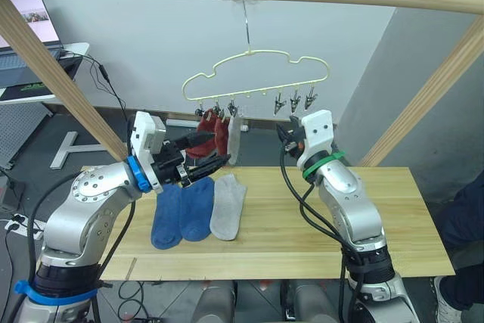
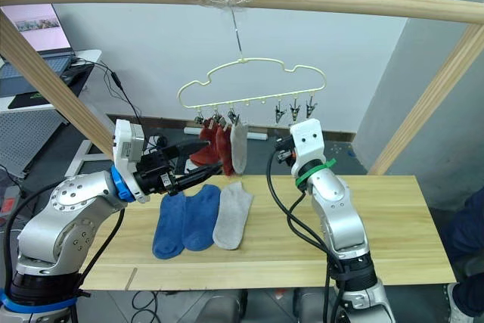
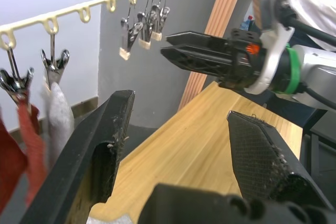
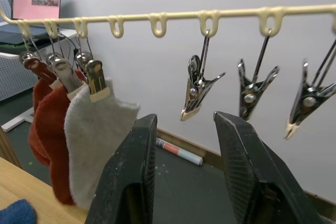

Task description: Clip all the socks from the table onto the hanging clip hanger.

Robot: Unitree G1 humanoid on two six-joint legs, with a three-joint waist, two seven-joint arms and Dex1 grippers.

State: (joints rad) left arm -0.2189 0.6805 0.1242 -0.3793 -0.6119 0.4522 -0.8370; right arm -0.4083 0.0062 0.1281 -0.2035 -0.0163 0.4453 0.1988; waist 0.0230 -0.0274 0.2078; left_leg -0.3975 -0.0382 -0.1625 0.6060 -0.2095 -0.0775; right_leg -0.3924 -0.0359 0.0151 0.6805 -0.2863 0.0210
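Socks first: three are already clipped on the clip hanger (image 1: 257,73), two rust red socks (image 1: 212,135) and one hanging grey sock (image 1: 234,139), all at its left end. Three lie on the table (image 1: 378,217) side by side, touching: two blue socks (image 1: 181,212) and a grey sock (image 1: 228,206).

Left gripper (image 1: 206,153) hovers above the table socks, just below the hung ones, w/ fingers part open and nothing between them. Right gripper (image 4: 184,169) is raised near the three free clips (image 4: 247,95) on the hanger's right side, jaws part open, empty.

Our read of the step in hand: bring the right gripper to a free clip and grip it, before we pick up the next sock, prob. the grey one since it's nearest the right arm.
- We'd bring the left gripper down on the cuff end, not mid-sock, so a free edge is left for the clip.
- We'd pinch one sock only; they overlap at the edges, so a sloppy grab may drag a blue one along.
- Right gripper looks placed to squeeze the nearest free clip; the hanger swings on one hook, so we'd go slow.

Hard to tell: the table socks' cuff ends sit behind the left gripper, the gripped sock edges are tucked inside the clips, and the right gripper's fingertips are lost against dark cable in the head views.
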